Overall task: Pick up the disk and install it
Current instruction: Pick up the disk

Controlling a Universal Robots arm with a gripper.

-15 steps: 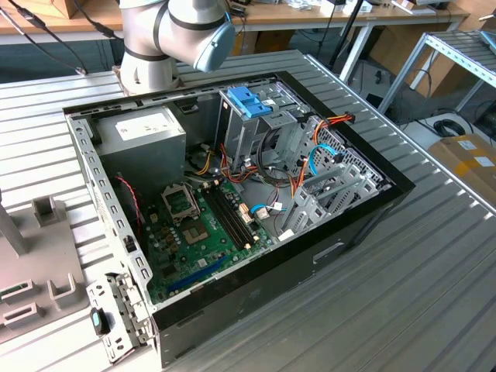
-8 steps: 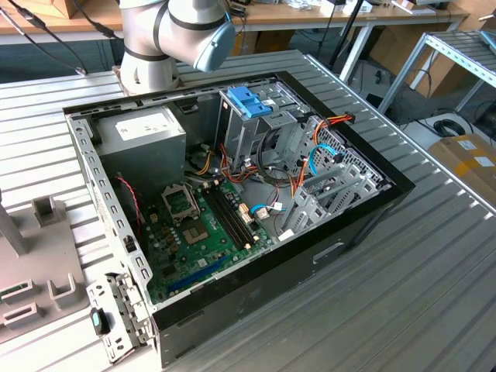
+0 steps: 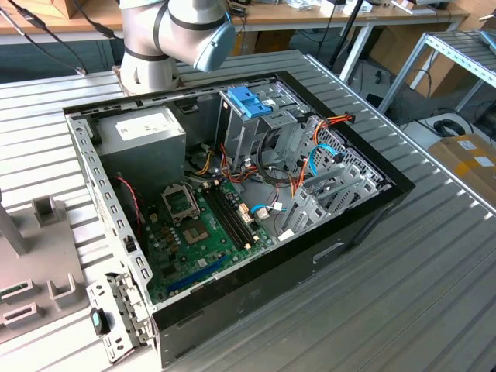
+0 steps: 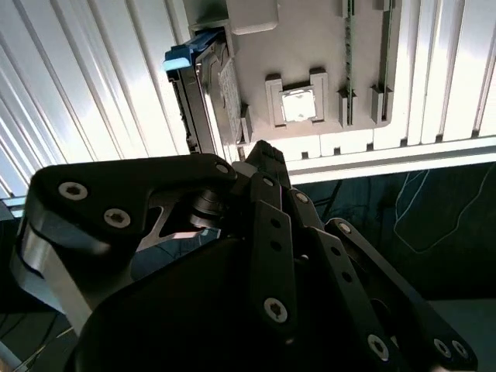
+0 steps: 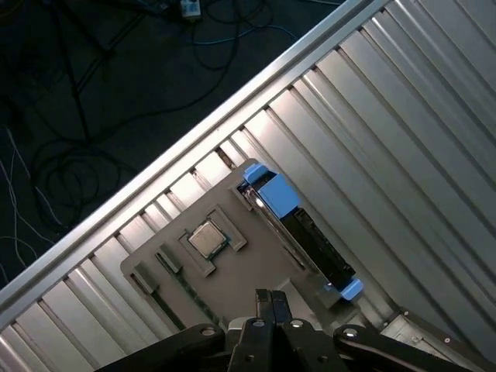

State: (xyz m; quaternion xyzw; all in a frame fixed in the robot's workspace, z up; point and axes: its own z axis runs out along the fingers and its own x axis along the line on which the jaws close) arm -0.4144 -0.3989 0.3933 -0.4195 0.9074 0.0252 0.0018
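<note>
Near the edge of the ribbed table (image 5: 403, 116) lies a grey holder tray (image 5: 232, 273) with a square chip (image 5: 206, 240) seated in it. The gripper (image 5: 271, 301) hangs over the tray's bare plate, its fingers pressed together and holding nothing. The disk (image 5: 306, 236) stands on its long edge in a slot along the tray's side, apart from the fingertips and on the far side of them from the chip. Its long axis runs with the table's ribs, at right angles to the table's edge, so any grasp appears to turn on that sideways offset.
</note>
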